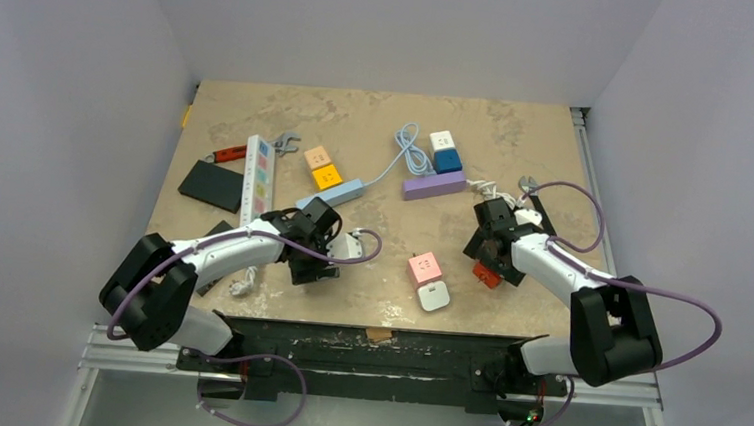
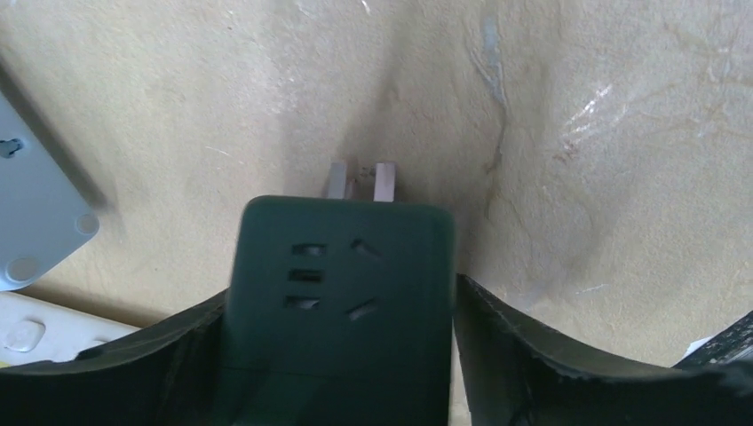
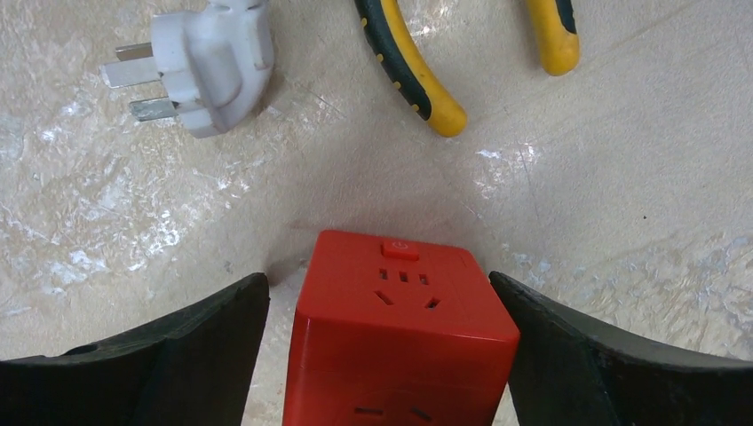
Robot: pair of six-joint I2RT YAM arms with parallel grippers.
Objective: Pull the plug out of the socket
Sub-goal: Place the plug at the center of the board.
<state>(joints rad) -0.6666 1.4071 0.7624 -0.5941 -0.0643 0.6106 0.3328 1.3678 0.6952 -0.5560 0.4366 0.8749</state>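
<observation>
The left claw (image 2: 342, 293) is open around the dark plug block (image 2: 342, 257). Its two metal pins (image 2: 384, 181) stick out bare over the desk (image 2: 577, 106), in no socket. The right claw (image 3: 377, 282) stands wide open around the red socket cube (image 3: 400, 355), not touching it. So the pull looks done. Farther off lie a white plug (image 3: 213, 62) and pliers (image 3: 417, 80).

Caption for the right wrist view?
Red cube socket sits inside the open right gripper; a white plastic plug and yellow-black plier handles lie beyond.
</observation>
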